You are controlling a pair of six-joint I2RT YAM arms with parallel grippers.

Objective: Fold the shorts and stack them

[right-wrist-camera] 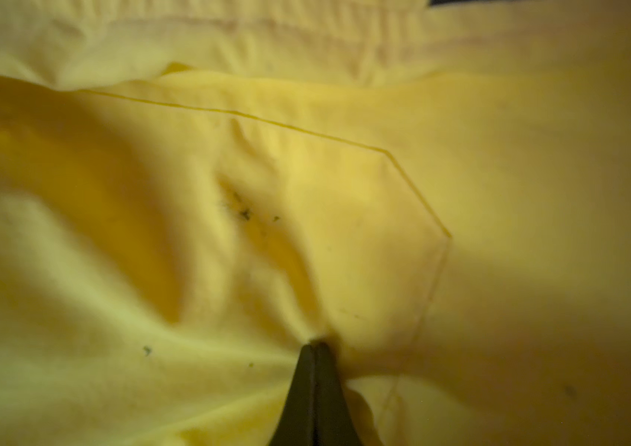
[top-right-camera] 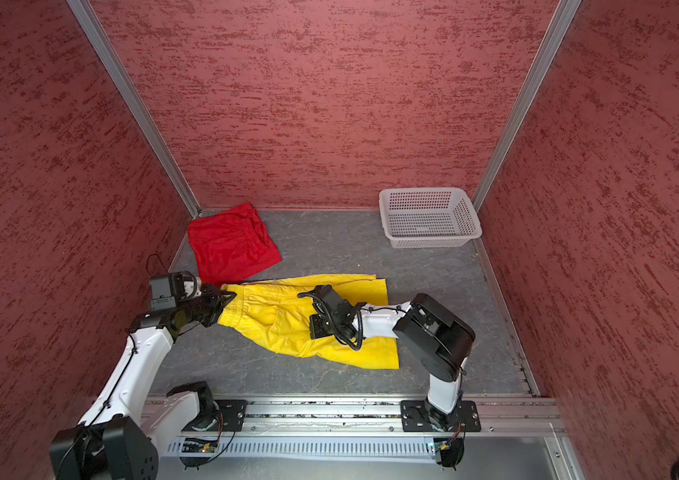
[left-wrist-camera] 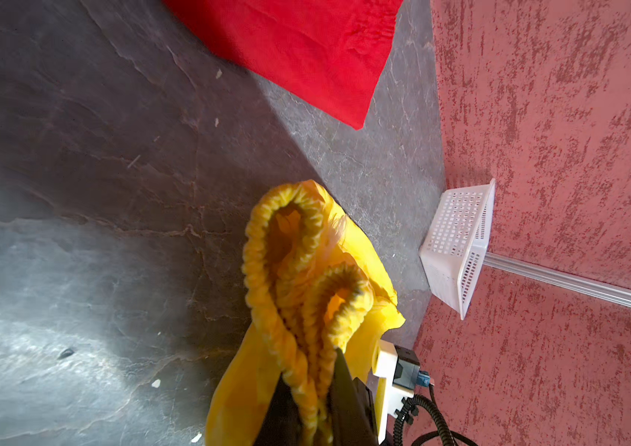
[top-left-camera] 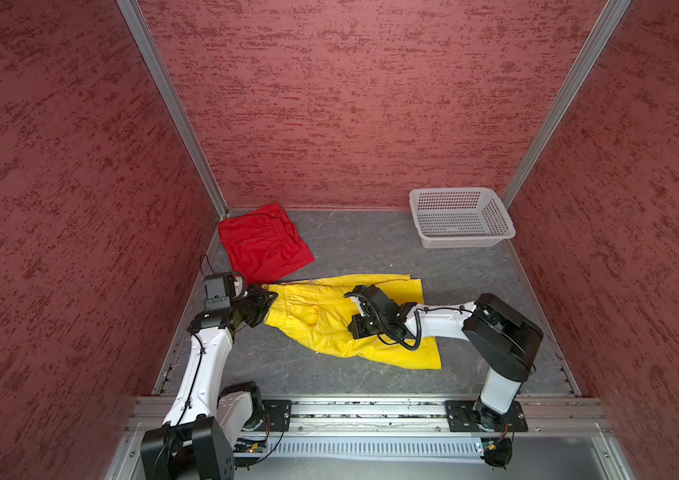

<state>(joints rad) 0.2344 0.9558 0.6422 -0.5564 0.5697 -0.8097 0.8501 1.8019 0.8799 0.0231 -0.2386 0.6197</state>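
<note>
The yellow shorts (top-left-camera: 321, 328) (top-right-camera: 279, 328) lie spread across the middle of the grey floor, waistband to the left. My left gripper (top-left-camera: 269, 297) (left-wrist-camera: 310, 367) is shut on the bunched elastic waistband (left-wrist-camera: 287, 247) at its far-left corner. My right gripper (right-wrist-camera: 316, 345) is over the middle of the yellow shorts (right-wrist-camera: 345, 193), shut on a pinch of fabric, with creases fanning out from its tip. In both top views its wrist hides the fingertips. The red shorts (top-left-camera: 263, 245) (top-right-camera: 230, 245) (left-wrist-camera: 306, 46) lie folded flat in the back left corner, untouched.
A white perforated basket (top-left-camera: 460, 218) (top-right-camera: 429, 218) (left-wrist-camera: 457, 247) stands empty in the back right corner. Red textured walls close in the floor on three sides. The arm bases sit on a metal rail (top-left-camera: 371, 411) along the front edge.
</note>
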